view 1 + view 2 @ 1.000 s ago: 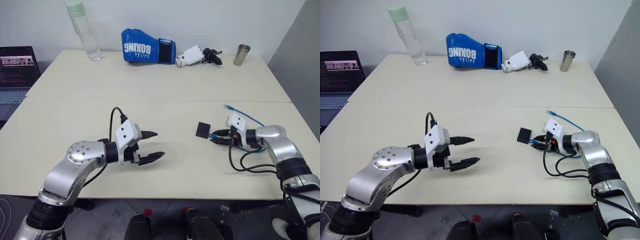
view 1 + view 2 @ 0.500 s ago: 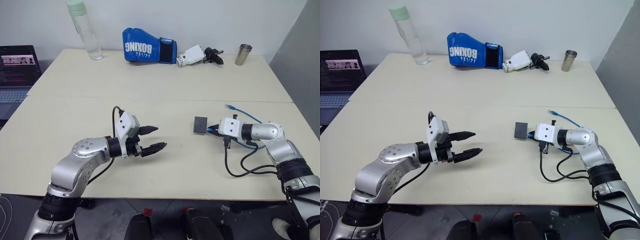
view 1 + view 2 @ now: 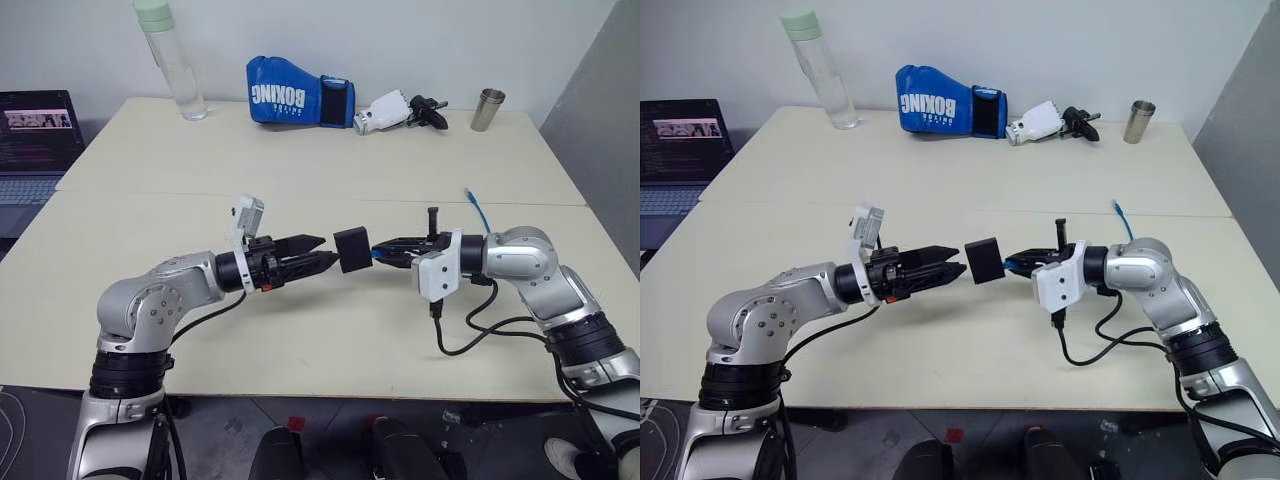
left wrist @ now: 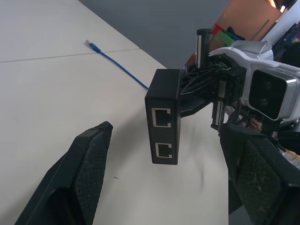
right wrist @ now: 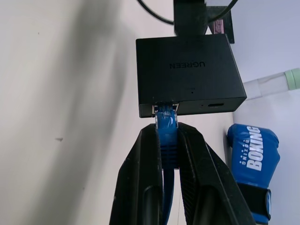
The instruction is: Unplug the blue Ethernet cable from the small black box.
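One small black box (image 3: 352, 249) hangs in mid-air above the table (image 3: 300, 170), one blue Ethernet cable (image 5: 167, 136) plugged in, pinched by the right gripper (image 3: 385, 250); left gripper (image 3: 322, 252) spread wide, facing it.

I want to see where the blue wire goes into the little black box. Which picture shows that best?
The right wrist view: the blue Ethernet cable plugs into the small black box, pinched by the right gripper. The eye views show this joint tiny. The left wrist view shows the box's two free ports and the cable's far end on the table.
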